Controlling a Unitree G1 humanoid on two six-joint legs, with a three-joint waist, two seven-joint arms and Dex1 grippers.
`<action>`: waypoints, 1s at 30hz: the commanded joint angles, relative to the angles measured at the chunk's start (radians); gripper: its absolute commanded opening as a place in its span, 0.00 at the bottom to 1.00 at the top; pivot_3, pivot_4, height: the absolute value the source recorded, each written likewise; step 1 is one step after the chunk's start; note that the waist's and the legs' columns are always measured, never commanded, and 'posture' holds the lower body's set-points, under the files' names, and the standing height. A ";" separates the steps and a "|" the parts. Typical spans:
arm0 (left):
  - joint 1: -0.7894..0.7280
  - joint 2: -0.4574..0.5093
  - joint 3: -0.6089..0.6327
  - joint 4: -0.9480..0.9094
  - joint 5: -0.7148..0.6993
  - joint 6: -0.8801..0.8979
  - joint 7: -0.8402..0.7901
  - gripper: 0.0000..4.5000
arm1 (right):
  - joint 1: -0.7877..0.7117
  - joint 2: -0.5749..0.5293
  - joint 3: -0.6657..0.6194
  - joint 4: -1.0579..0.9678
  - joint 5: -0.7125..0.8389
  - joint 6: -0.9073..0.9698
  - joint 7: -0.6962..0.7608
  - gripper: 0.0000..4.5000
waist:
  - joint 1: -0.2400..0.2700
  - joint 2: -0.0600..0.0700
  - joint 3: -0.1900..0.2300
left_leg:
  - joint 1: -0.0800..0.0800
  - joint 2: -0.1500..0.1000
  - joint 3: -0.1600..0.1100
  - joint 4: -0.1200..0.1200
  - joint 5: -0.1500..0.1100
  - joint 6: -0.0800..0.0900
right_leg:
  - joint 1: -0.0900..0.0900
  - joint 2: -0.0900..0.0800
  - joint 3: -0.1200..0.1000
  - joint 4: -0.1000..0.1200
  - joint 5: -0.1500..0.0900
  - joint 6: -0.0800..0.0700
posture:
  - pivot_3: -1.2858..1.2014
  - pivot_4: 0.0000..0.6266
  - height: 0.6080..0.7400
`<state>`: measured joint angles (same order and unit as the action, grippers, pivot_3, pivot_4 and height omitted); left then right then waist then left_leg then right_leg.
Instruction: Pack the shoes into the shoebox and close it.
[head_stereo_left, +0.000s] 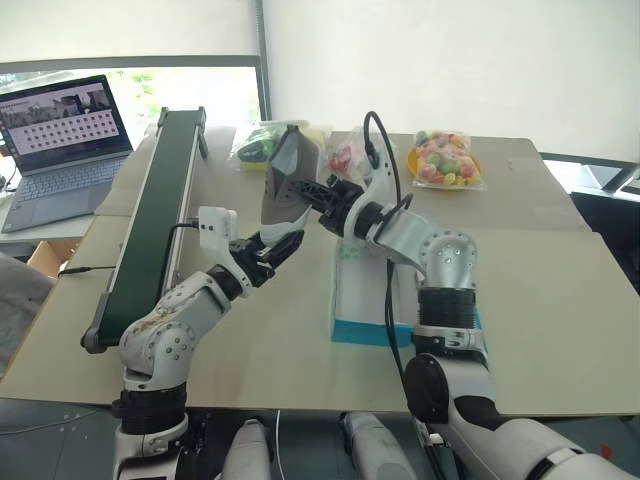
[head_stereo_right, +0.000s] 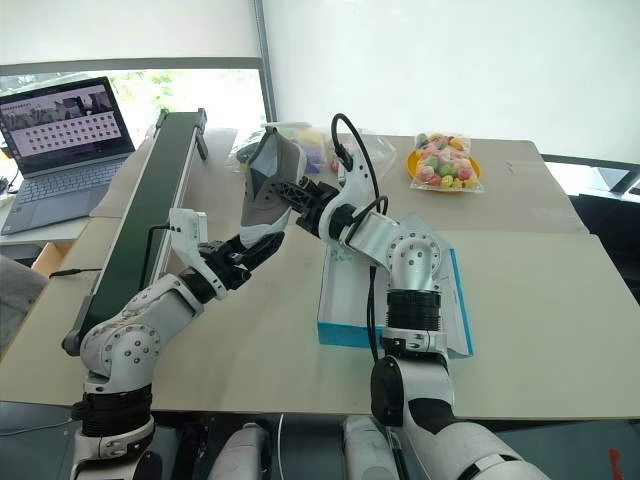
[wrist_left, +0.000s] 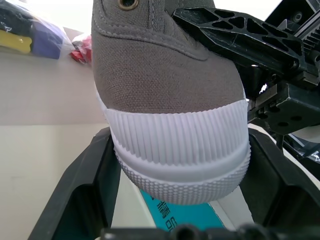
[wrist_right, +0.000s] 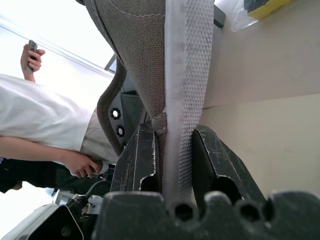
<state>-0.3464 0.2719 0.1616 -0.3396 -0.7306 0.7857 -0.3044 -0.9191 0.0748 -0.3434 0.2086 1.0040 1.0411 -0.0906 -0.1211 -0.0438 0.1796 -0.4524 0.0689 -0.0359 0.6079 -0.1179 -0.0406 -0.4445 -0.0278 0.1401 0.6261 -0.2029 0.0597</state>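
Note:
One grey-brown shoe (head_stereo_left: 286, 180) with a white ribbed sole hangs in the air above the table, toe down and heel up. My left gripper (head_stereo_left: 279, 246) is shut on its white toe cap (wrist_left: 182, 160), one finger on each side. My right gripper (head_stereo_left: 322, 196) comes in from the right and is shut on the shoe's side near its middle. The turquoise shoebox (head_stereo_left: 361, 328) lies on the table below and to the right of the shoe. My right arm hides part of it.
A long dark conveyor (head_stereo_left: 160, 200) runs along the table's left side, with a laptop (head_stereo_left: 65, 140) beyond it. Clear bags of colourful items (head_stereo_left: 445, 160) sit at the far edge. A person (wrist_right: 45, 125) stands nearby holding a phone.

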 joint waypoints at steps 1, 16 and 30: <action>-0.012 0.022 -0.018 -0.024 0.030 -0.030 -0.014 0.68 | -0.052 -0.004 -0.027 -0.077 0.028 -0.046 -0.016 0.20 | 0.000 0.000 0.000 | 0.000 0.000 0.000 0.000 0.000 0.000 | 0.000 0.000 0.000 0.000 0.000 0.000 | 0.52 0.24 0.77; -0.005 0.066 -0.101 -0.007 0.150 -0.126 -0.081 0.99 | -0.099 -0.072 -0.132 -0.103 0.026 -0.157 -0.195 0.18 | 0.005 0.000 0.000 | -0.007 0.000 0.000 0.000 0.000 0.000 | -0.007 0.000 0.000 0.000 0.003 0.005 | 0.52 0.24 0.77; 0.077 0.289 -0.249 -0.088 0.285 -0.225 -0.341 0.99 | 0.007 -0.392 -0.089 -0.381 0.021 0.549 -0.314 0.18 | 0.016 0.003 0.002 | -0.007 0.001 0.001 -0.003 0.000 0.001 | -0.013 0.000 0.000 0.005 -0.002 -0.003 | 0.52 0.24 0.77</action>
<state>-0.2689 0.5504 -0.0785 -0.3930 -0.4636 0.6004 -0.6138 -0.9173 -0.3403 -0.4005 -0.0751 1.0009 1.5026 -0.3774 -0.1051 -0.0409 0.1812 -0.4597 0.0696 -0.0346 0.6050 -0.1179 -0.0398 -0.4575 -0.0275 0.1406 0.6306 -0.2047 0.0570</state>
